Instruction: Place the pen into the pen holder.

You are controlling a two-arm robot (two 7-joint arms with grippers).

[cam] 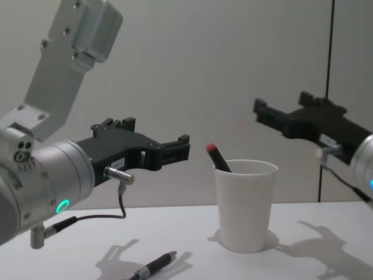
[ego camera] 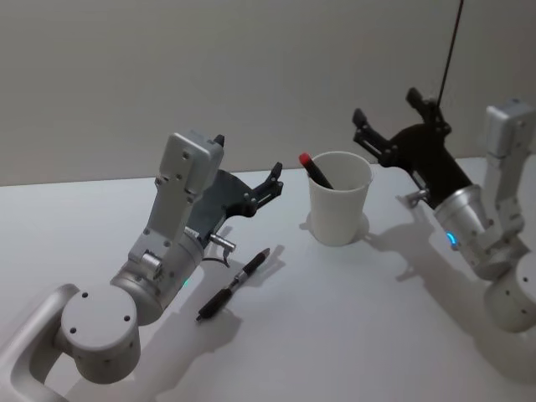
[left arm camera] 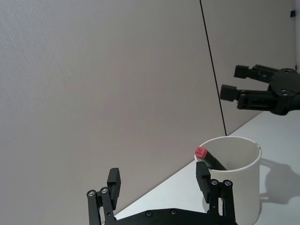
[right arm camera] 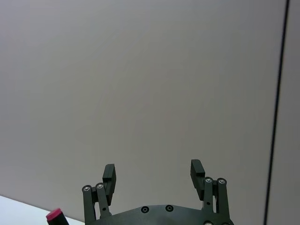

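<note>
The pen holder (ego camera: 339, 209) (cam: 245, 204) (left arm camera: 236, 180) is a white paper cup standing upright on the white table. A red-capped pen (ego camera: 314, 168) (cam: 216, 157) (left arm camera: 208, 158) (right arm camera: 55, 216) leans inside it, cap up. A second, dark pen (ego camera: 234, 285) (cam: 154, 266) lies flat on the table, left of the cup. My left gripper (ego camera: 251, 163) (cam: 157, 137) (left arm camera: 158, 176) hovers open and empty above that pen, pointing toward the cup. My right gripper (ego camera: 387, 109) (cam: 282, 105) (right arm camera: 153, 171) (left arm camera: 234, 80) is open and empty, raised to the right of the cup.
A thin black seam runs down the grey wall behind the right arm. The white table (ego camera: 335, 335) spreads in front of the cup and between the arms.
</note>
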